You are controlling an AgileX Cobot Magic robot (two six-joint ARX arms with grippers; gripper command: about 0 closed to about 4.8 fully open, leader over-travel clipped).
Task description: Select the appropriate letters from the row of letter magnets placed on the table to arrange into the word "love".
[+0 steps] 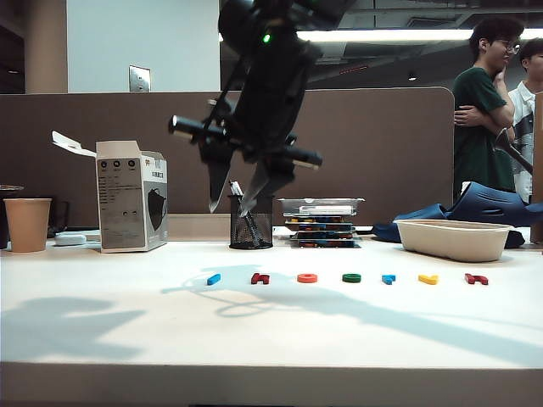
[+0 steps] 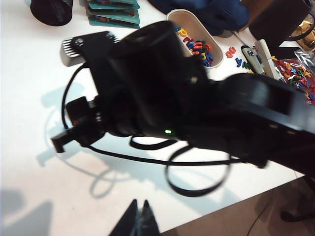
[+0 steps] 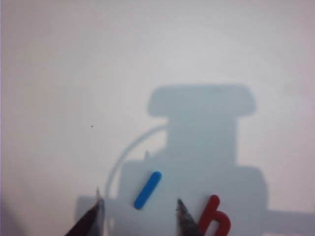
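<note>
The letter magnets lie in one row on the white table (image 1: 110, 322). From the left they are a light blue bar (image 1: 213, 279), a dark red letter (image 1: 260, 278), an orange ring (image 1: 307, 278), a green piece (image 1: 351, 278), a squarish blue letter (image 1: 389, 279), a yellow piece (image 1: 428, 279) and another dark red letter (image 1: 476, 279). My right gripper (image 1: 227, 210) hangs open above the row's left end. In the right wrist view the blue bar (image 3: 147, 190) lies between the open fingertips of the right gripper (image 3: 139, 201), well below them. My left gripper (image 2: 140, 201) is shut and empty, off to the side over bare table.
Along the back stand a paper cup (image 1: 27, 225), a white carton (image 1: 131, 208), a black mesh pen holder (image 1: 251, 222), stacked trays (image 1: 322, 222) and a white tub (image 1: 454, 239) holding loose letters. The right arm (image 2: 162, 93) fills the left wrist view. Two people stand at the back right.
</note>
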